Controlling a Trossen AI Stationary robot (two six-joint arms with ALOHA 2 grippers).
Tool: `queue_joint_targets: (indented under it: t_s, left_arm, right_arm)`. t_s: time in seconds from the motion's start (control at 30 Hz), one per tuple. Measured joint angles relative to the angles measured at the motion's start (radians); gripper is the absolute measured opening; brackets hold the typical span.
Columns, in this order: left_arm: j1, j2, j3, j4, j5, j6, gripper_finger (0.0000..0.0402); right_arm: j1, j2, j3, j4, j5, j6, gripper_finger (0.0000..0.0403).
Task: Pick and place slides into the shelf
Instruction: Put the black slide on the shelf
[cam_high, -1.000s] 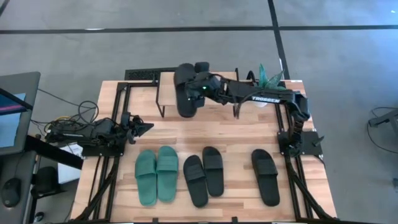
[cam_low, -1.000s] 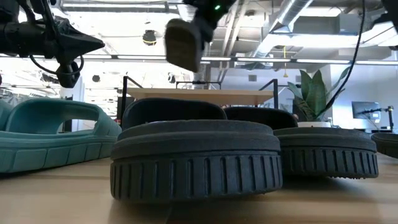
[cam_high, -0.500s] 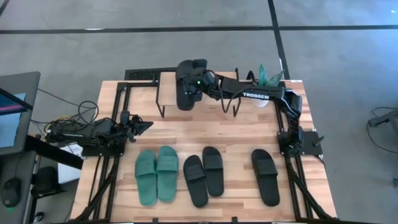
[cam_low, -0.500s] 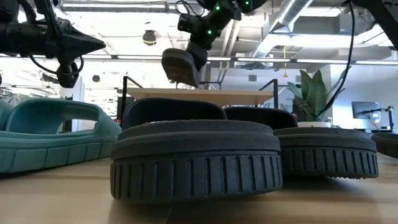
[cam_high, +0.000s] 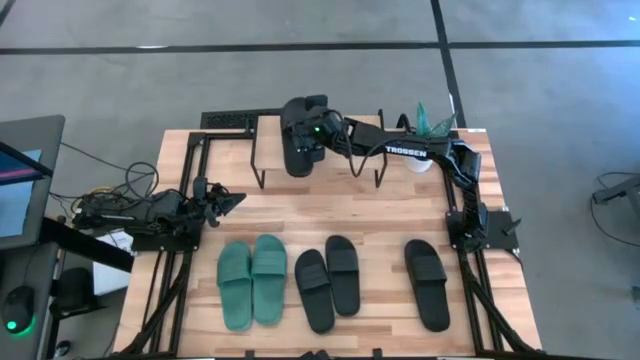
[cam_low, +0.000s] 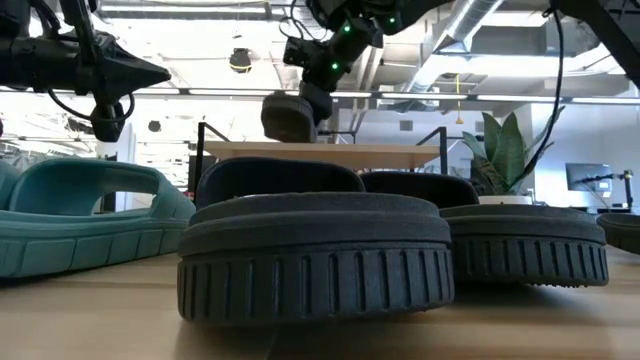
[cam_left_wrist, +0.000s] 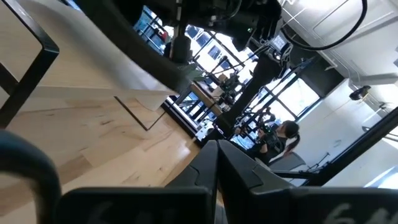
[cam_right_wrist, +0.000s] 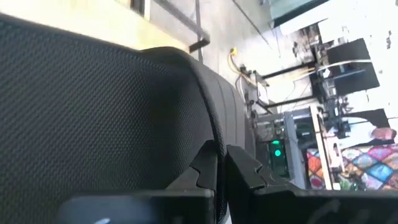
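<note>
Slides on surface: green pair (cam_high: 252, 282), black pair (cam_high: 328, 281), single black slide (cam_high: 427, 283) near front edge | held black slide (cam_high: 300, 145) over shelf (cam_high: 345, 152), right gripper (cam_high: 312, 135) fingers clamped on its edge | left gripper (cam_high: 236, 202) fingers closed, empty, at left side

The right claw (cam_low: 305, 95) holds a black slide (cam_low: 288, 118) above the shelf (cam_low: 325, 152); more slides (cam_low: 315, 258) lie on the worktop (cam_low: 100, 320).
</note>
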Motion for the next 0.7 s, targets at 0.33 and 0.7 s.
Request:
queue_joint_targets:
  t_s: [0.33, 0.7]
  left_arm:
    - [0.0, 0.0, 0.0, -0.001, -0.005, 0.001, 0.0]
    - [0.0, 0.0, 0.0, -0.001, -0.024, 0.006, 0.0]
  right_arm:
    - [-0.015, 0.001, 0.099, -0.109, 0.01, 0.08, 0.0001]
    - [-0.055, 0.001, 0.166, -0.283, -0.089, 0.159, 0.0001]
